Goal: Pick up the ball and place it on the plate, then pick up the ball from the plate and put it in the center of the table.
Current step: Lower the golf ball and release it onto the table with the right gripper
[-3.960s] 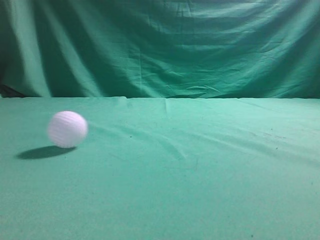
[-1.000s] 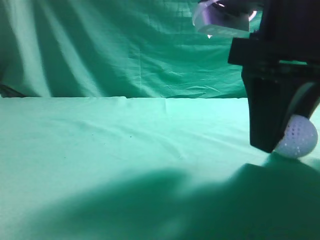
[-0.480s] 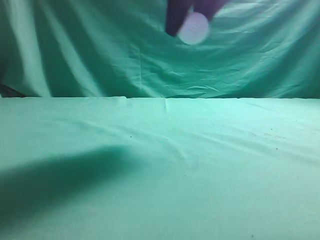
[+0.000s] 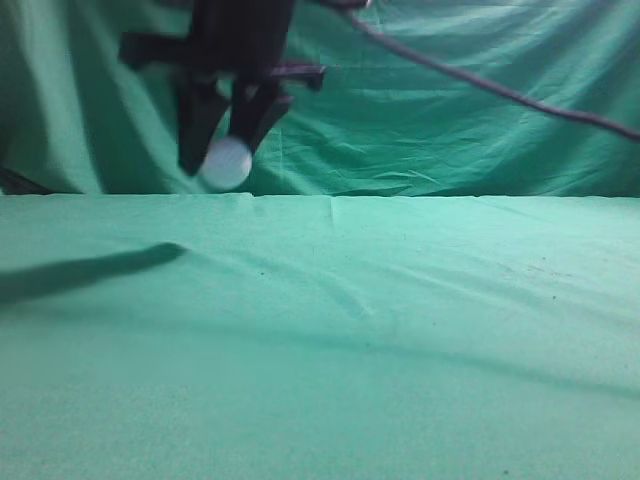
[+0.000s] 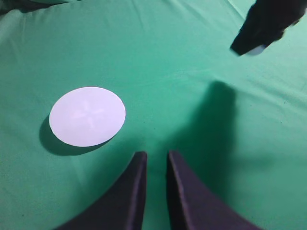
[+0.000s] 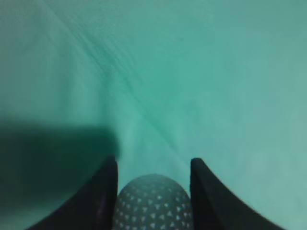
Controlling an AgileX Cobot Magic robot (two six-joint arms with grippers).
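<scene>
Ball (image 4: 226, 163) inside right gripper (image 4: 222, 150) (airborne)

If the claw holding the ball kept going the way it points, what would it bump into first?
Probably just the table. The right gripper, shut on the ball, points down at bare green cloth; no plate shows ahead of it.
</scene>
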